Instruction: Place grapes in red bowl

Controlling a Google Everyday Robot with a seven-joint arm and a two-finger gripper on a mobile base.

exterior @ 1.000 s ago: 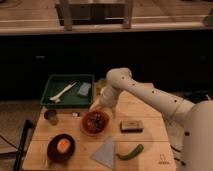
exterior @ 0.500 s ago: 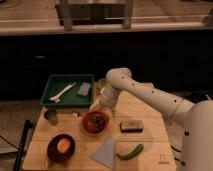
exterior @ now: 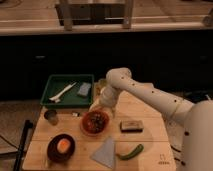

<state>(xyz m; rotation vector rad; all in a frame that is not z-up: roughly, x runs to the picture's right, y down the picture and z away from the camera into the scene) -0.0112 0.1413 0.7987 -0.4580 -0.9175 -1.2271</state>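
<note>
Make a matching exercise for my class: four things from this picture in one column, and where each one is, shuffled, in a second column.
Column 1
1. grapes
2. orange
3. green vegetable
4. hand

Column 2
A. in the dark bowl
B. over the far rim of the red bowl
C. in the red bowl
D. on the table, right of the cloth

Pairs: 1-C; 2-A; 3-D; 4-B
</note>
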